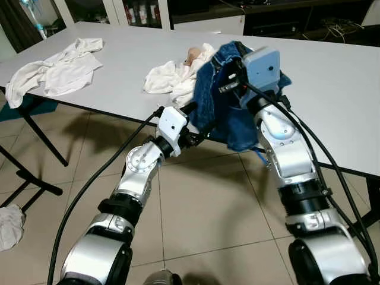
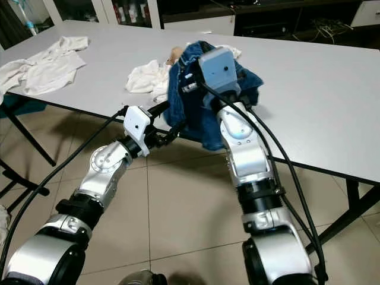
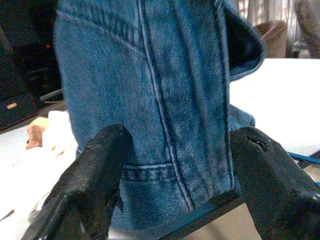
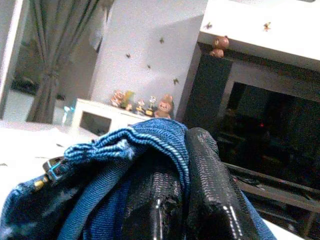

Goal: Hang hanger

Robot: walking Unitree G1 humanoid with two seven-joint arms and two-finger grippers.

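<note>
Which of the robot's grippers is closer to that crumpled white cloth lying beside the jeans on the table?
The left. The left gripper sits at the table edge just below the crumpled white cloth, straddling the jeans' hem. The right gripper, pinching the jeans' top, is farther off.

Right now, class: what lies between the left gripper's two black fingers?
Blue denim jeans hang between the left gripper's open fingers, seen in the left wrist view.
</note>
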